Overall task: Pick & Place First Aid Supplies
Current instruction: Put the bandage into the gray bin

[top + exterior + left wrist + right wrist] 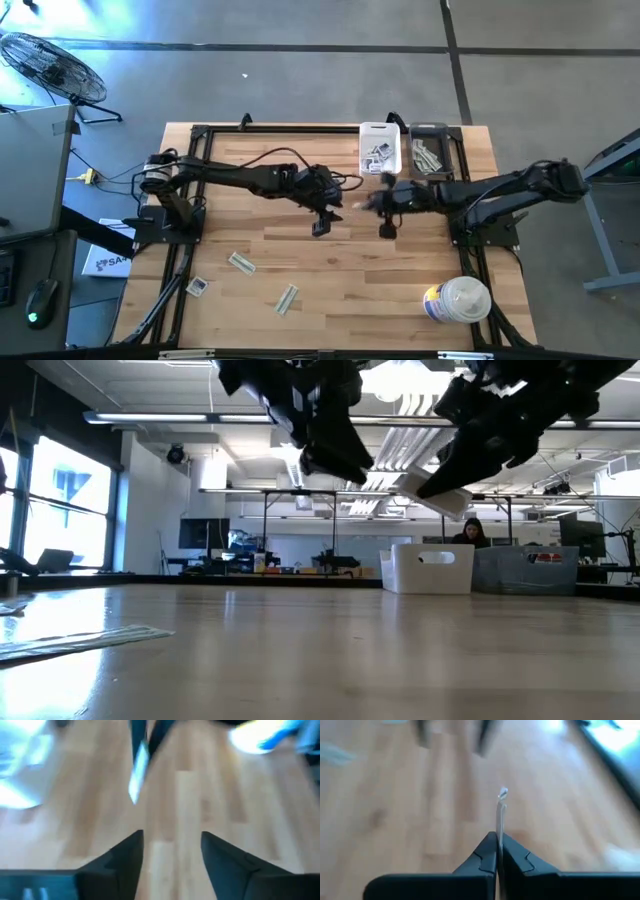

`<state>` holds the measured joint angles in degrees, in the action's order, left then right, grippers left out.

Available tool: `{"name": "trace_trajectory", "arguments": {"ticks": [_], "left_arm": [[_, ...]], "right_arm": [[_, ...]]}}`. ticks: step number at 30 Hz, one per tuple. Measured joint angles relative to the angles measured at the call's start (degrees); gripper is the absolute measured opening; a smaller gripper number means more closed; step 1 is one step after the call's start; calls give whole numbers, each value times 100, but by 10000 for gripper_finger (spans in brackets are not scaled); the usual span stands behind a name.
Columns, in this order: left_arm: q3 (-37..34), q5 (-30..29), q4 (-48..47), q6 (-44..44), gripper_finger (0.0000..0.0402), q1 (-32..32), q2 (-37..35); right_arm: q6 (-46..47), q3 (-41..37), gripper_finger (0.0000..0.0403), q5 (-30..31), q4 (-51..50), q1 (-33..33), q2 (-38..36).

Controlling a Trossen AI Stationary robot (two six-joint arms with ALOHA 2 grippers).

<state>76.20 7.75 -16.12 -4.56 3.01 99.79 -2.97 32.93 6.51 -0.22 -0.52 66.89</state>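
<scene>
On wooden table (pixel 330 270), scattered packets (pixel 241 262)

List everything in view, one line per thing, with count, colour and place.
white bin: one, white, far edge of the table, holding square packets
dark bin: one, dark, beside the white bin, holding strip packets
loose packets: three, pale, near left part of the table
held packet: one, white, in the right tool
canister: one, white with a yellow-blue label, near right
table: one, light wood
fan: one, dark, on the floor
left tool: open, mid-table
right tool: shut on the held packet
</scene>
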Motion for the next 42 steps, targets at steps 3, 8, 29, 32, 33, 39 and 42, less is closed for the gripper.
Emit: {"name": "trace_trajectory", "arguments": {"ticks": [3, 8, 29, 32, 33, 39, 42], "left_arm": [[7, -827, -431, -163, 217, -130, -117], [1, -1634, -844, -384, 227, -368, -142], [2, -1888, -722, -494, 227, -415, -52], [2, -1888, -721, -494, 227, -415, -52], [1, -1890, -718, -493, 227, -415, -52], [-122, -1891, -638, -494, 227, -415, -50], [-122, -1886, -635, -496, 227, -415, -50]], "right_arm": [[316, 0, 2, 849, -737, -320, -642], [1452, 0, 2, 3129, -1894, -1082, -1581], [1339, 0, 1, 2660, -2436, -4593, -280], [1319, 0, 4, 2943, -2433, -4497, 10], [1320, 0, 5, 3015, -2426, -4489, 94], [1388, 22, 8, 2994, -2350, -4485, 521], [1449, 4, 13, 2733, -2334, -4486, 609]]}}
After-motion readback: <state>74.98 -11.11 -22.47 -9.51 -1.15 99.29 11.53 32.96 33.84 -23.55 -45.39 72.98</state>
